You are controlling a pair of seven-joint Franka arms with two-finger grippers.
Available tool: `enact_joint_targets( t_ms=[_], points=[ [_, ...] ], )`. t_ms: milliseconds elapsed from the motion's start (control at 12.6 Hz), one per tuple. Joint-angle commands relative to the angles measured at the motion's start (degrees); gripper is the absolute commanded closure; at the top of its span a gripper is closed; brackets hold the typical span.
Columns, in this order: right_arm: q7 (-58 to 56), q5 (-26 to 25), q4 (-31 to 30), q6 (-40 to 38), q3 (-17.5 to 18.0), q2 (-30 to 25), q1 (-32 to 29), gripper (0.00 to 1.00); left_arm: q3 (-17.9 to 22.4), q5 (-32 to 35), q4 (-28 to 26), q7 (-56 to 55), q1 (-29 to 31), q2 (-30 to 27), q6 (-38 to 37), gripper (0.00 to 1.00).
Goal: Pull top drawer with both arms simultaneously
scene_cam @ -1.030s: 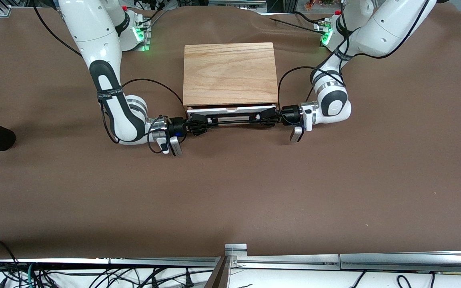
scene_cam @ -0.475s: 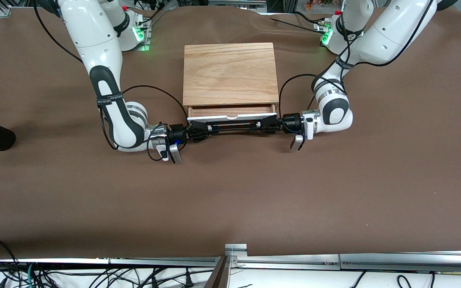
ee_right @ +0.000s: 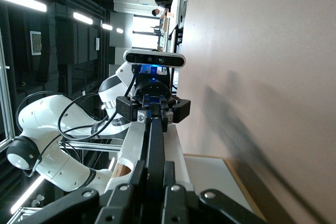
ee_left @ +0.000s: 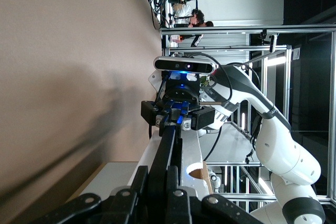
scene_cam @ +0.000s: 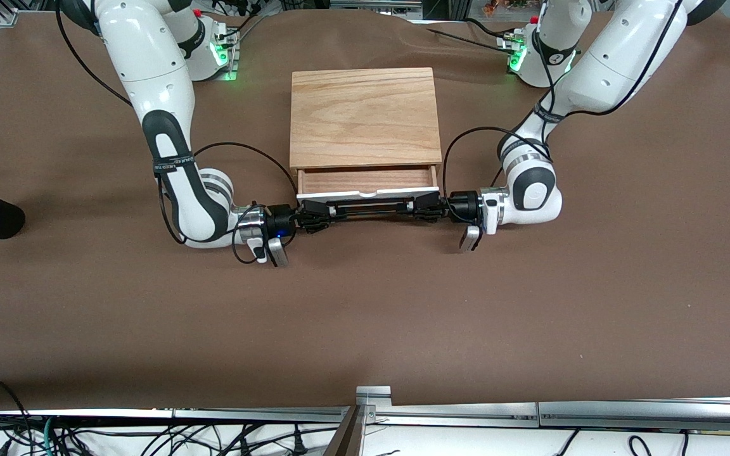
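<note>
The left gripper (scene_cam: 427, 206) is clamped shut on one end of the black bar handle (scene_cam: 370, 208), at the left arm's end of the drawer front. The right gripper (scene_cam: 315, 214) is closed on the handle's other end, so the bar runs straight between the two. Just above both grippers sits the top drawer (scene_cam: 368, 182), partly pulled out of the light-wood box (scene_cam: 364, 116), its bare wooden floor showing. Box and drawer rest on a brown table cover (scene_cam: 365, 316).
</note>
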Motion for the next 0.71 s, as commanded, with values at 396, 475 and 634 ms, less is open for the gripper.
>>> enact_joint_targets(
  t_ms=[396,475,634],
  points=[
    [5.1,1.3,8.3,0.4,-2.9,3.6,-4.3,0.94,8.8,6.0,12.2,-5.8,-0.1,10.4,4.2,1.0],
    [5.3,1.3,9.3,0.4,-2.9,4.1,-4.3,0.94,9.2,7.0,13.2,-7.4,-0.1,10.8,4.2,1.0],
    [6.2,1.3,10.4,0.4,-2.9,4.7,-4.7,0.94,9.7,7.1,14.3,-9.2,-0.4,11.1,4.2,1.0]
  ],
)
